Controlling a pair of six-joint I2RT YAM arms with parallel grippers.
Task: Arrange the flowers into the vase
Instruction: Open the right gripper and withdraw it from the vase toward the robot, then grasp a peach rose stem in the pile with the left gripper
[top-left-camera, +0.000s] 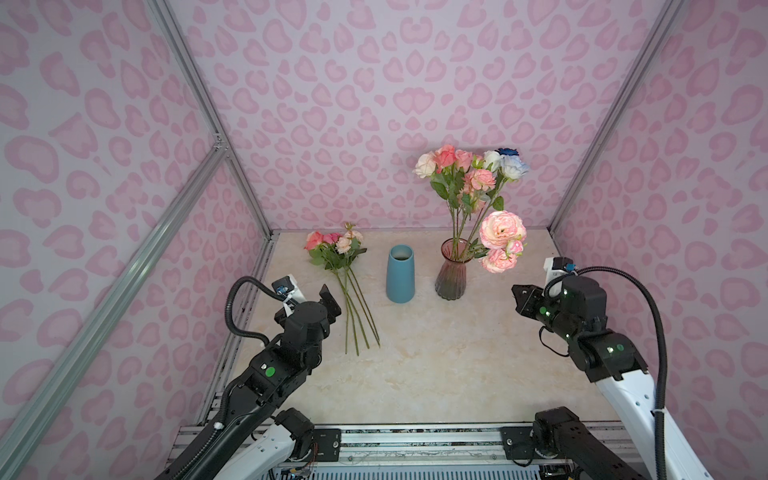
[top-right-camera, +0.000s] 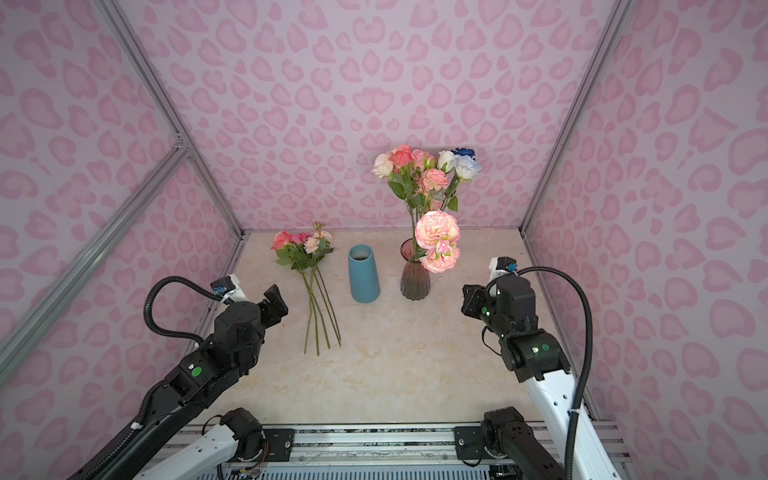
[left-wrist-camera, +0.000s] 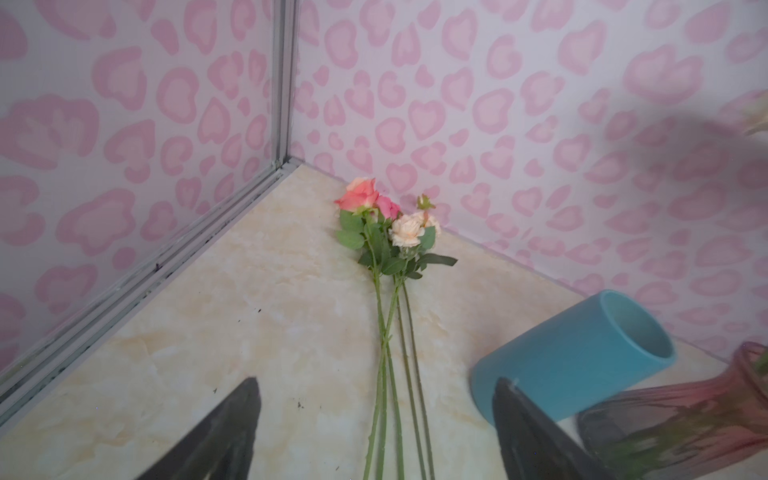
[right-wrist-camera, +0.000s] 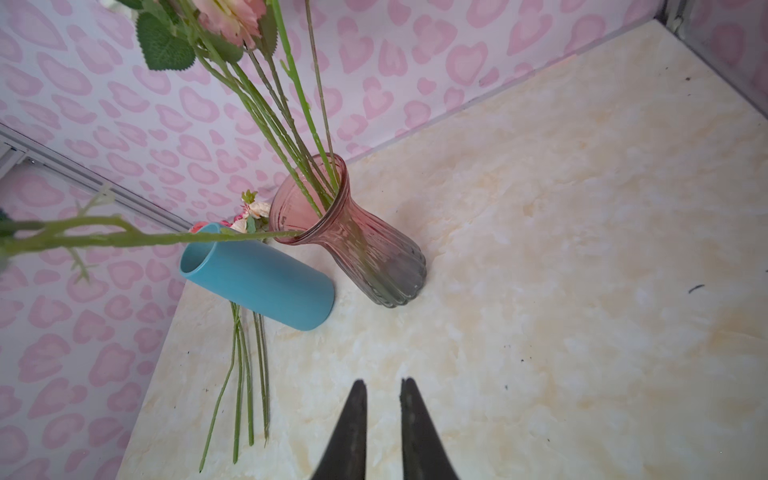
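A ribbed pink glass vase (top-left-camera: 451, 274) (top-right-camera: 414, 278) (right-wrist-camera: 353, 237) stands at the back of the table and holds several flowers (top-left-camera: 469, 170) (top-right-camera: 428, 166). Ruffled pink peonies (top-left-camera: 502, 230) droop over its rim to the right. A small bunch of coral, pink and cream flowers (top-left-camera: 336, 249) (top-right-camera: 303, 245) (left-wrist-camera: 390, 224) lies flat at the back left, stems pointing forward. My left gripper (top-left-camera: 328, 303) (left-wrist-camera: 377, 380) hovers open just left of those stems, holding nothing. My right gripper (top-left-camera: 517, 297) (right-wrist-camera: 383, 384) is right of the vase, its jaws a narrow gap apart and empty.
An empty blue vase (top-left-camera: 400, 274) (top-right-camera: 364, 274) (left-wrist-camera: 582, 353) (right-wrist-camera: 257, 278) stands upright between the lying bunch and the pink vase. Pink patterned walls with aluminium posts (top-left-camera: 249, 199) close the table on three sides.
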